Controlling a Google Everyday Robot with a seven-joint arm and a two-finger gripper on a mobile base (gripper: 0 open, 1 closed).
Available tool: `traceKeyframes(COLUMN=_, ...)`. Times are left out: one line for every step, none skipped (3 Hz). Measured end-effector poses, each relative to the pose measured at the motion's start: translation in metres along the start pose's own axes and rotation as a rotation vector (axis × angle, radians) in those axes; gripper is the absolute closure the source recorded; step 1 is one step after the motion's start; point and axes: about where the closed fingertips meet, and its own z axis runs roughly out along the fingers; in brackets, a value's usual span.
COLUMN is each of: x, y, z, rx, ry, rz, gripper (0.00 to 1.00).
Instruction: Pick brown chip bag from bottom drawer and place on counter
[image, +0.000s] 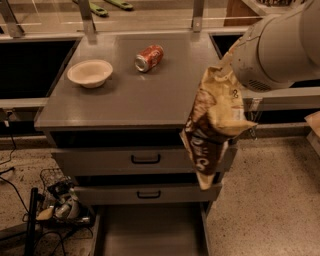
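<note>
Observed the gripper (223, 64) at the right, mostly hidden behind the white arm (280, 45), closed on the upper end of the brown chip bag (215, 125). Found the bag hanging in the air before the near right corner of the counter (150, 100) and the upper drawers (100, 161), above the open bottom drawer (150, 230). Noted a bowl (90, 73) at the counter's left and a red soda can (149, 58) on its side farther back.

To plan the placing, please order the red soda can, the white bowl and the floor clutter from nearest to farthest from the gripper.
The gripper, at the counter right edge, holds the brown chip bag.
1. Red soda can, counter rear middle.
2. White bowl, counter left.
3. Floor clutter, lower left.
</note>
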Motion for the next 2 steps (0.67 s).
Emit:
traceKeyframes(x=0.0196, y=-0.0092, z=0.0096, rx=0.012, ry=0.049, rz=0.000, gripper=1.00)
traceKeyframes(x=0.0191, y=-0.0094, z=0.0090, rx=0.013, ry=0.049, rz=-0.002, gripper=1.00)
